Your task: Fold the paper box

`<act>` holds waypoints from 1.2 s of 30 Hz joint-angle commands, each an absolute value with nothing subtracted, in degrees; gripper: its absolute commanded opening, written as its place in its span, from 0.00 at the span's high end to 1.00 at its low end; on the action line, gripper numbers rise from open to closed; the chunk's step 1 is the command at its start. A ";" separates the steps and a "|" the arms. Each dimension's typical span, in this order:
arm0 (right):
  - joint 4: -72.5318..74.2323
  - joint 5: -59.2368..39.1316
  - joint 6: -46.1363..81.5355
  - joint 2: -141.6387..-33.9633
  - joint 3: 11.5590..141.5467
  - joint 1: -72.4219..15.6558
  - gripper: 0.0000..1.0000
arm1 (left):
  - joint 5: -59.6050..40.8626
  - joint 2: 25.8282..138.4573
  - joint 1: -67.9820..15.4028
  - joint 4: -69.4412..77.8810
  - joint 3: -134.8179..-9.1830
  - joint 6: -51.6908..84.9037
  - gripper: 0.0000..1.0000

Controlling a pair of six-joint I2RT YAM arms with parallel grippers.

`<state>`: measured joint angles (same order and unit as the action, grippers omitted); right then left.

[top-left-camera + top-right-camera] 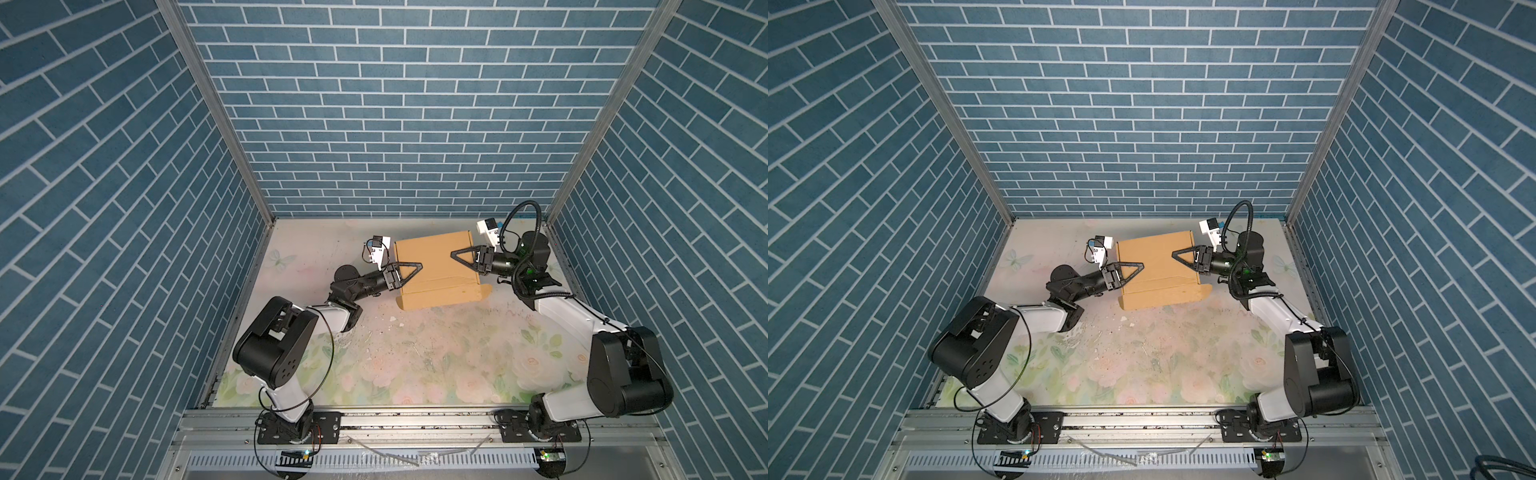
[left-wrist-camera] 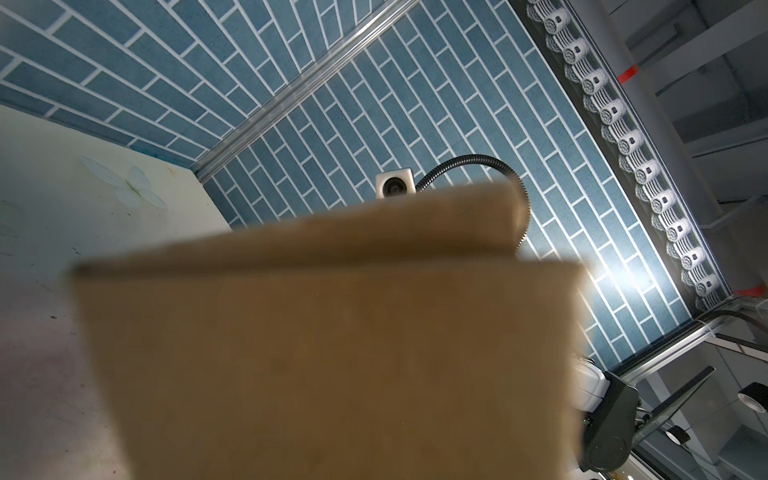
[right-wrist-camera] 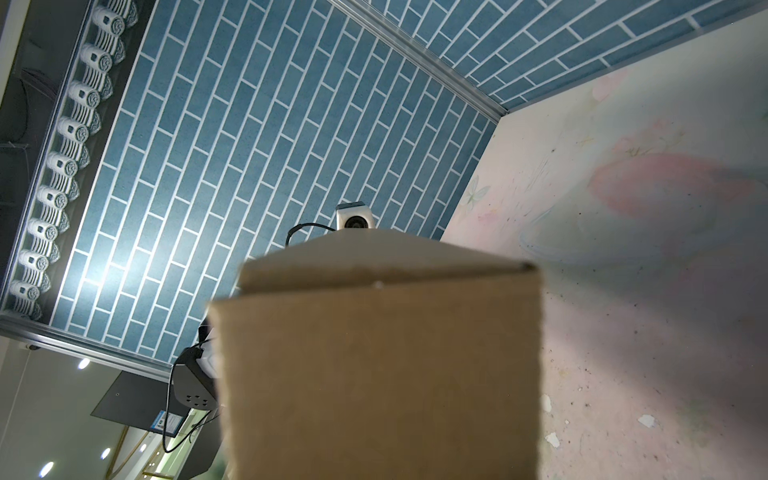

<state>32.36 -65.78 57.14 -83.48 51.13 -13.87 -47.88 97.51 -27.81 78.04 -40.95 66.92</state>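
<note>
Cardboard box (image 1: 436, 274) by the tabletop (image 1: 415, 353) far edge looks light, stiff, crushable, so hold side walls; left claw (image 1: 419, 264), right claw (image 1: 454, 253) at its sides, grip unclear.

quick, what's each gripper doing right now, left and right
left gripper: at the side of the paper box, open or shut cannot be told
right gripper: at the side of the paper box too, cannot be told
</note>
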 commanded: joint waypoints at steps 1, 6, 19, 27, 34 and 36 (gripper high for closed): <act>32.61 -64.36 58.31 -83.94 53.14 -15.12 0.44 | -48.30 97.18 -29.35 80.60 -42.54 64.82 0.55; 32.48 -63.82 58.17 -82.59 53.09 -14.55 0.34 | -47.91 96.67 -28.62 80.64 -41.84 64.95 0.56; 21.52 -62.08 51.53 -75.80 52.89 -10.76 0.25 | -48.22 93.72 -23.40 80.60 -40.18 67.46 0.57; -1.78 -53.47 32.56 -68.74 57.44 -9.14 0.25 | -50.10 93.11 -17.48 80.52 -39.08 76.91 0.58; -5.85 -42.46 20.04 -65.29 56.45 -9.19 0.27 | -52.61 92.96 -13.00 73.88 -41.97 87.52 0.61; -5.56 -39.62 16.54 -64.87 55.26 -9.14 0.27 | -53.49 91.70 -12.08 68.83 -42.87 88.15 0.62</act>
<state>-2.94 -46.26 26.57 -66.11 55.40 -9.26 -51.07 94.04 -13.41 74.00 -40.64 84.23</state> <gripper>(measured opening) 0.728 0.415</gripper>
